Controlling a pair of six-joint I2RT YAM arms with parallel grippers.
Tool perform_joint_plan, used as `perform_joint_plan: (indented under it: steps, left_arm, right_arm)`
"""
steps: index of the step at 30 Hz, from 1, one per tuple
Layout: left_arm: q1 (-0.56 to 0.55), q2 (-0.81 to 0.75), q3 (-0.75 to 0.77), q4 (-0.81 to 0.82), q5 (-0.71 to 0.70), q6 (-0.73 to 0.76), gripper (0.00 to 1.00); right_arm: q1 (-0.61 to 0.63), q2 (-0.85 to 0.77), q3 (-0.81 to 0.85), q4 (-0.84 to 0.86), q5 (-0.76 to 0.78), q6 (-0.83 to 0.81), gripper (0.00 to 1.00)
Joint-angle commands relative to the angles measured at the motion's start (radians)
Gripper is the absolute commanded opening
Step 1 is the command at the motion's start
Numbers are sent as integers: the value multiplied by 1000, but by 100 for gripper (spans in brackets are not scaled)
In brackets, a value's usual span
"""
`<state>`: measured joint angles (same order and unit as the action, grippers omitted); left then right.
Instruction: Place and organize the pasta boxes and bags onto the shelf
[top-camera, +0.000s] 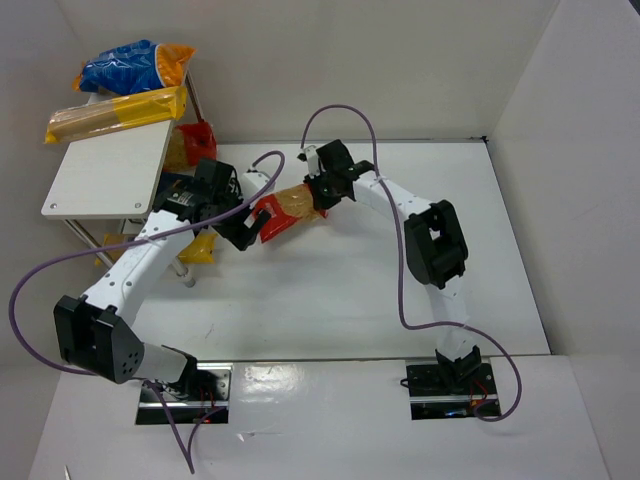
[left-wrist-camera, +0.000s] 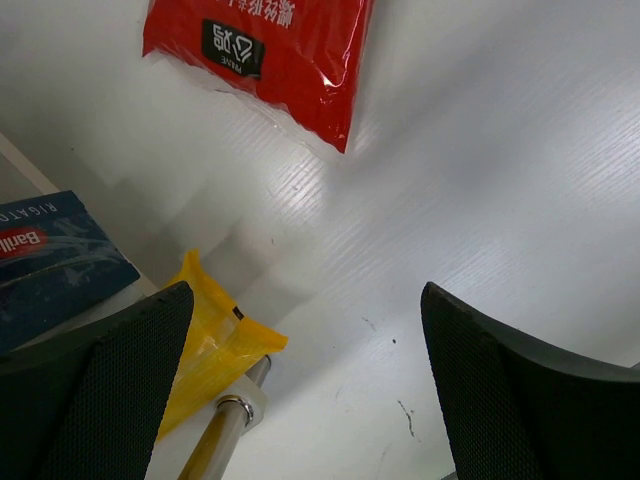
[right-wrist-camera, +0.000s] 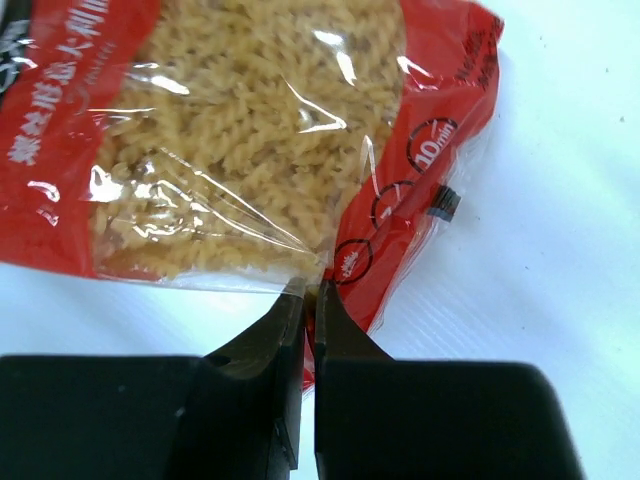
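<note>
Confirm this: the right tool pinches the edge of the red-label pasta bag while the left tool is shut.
Not quite. The left tool is open, jaws wide apart in the left wrist view. The right tool does pinch the edge of the red-label pasta bag.

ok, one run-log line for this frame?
right gripper: shut on red-label pasta bag edge | left gripper: open, empty | shelf top: spaghetti bag, blue-and-orange bag | held bag not yet shelved
</note>
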<state>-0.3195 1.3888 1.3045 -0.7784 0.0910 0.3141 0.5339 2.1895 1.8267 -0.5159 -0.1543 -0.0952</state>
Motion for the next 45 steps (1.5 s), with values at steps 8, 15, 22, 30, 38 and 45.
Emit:
perform_joint_plan:
  steps: [8, 15, 22, 30, 38, 45]
  left_arm:
    - [-118, 21, -48, 31, -223, 37, 100]
    - [-228, 82, -37, 96, -329, 46, 100]
    - [-388, 210, 12, 234, -392, 56, 100]
    - [-429, 371, 16, 490, -424, 146, 100]
    - [-420, 513, -4, 674, -433, 255, 100]
    - [-400, 602, 29, 723, -433, 315, 100]
  right_arm:
    - [-70, -134, 63, 14, -229, -15, 100]
    - [-257, -391, -147, 5, -306, -77, 100]
    - [-557, -542, -348, -203, -427, -216, 100]
    - [-730, -836, -608, -216, -467, -244, 100]
    - [-836, -915, -619, -246, -522, -253, 100]
    - [-928, -944, -619, -266, -620, -271, 100]
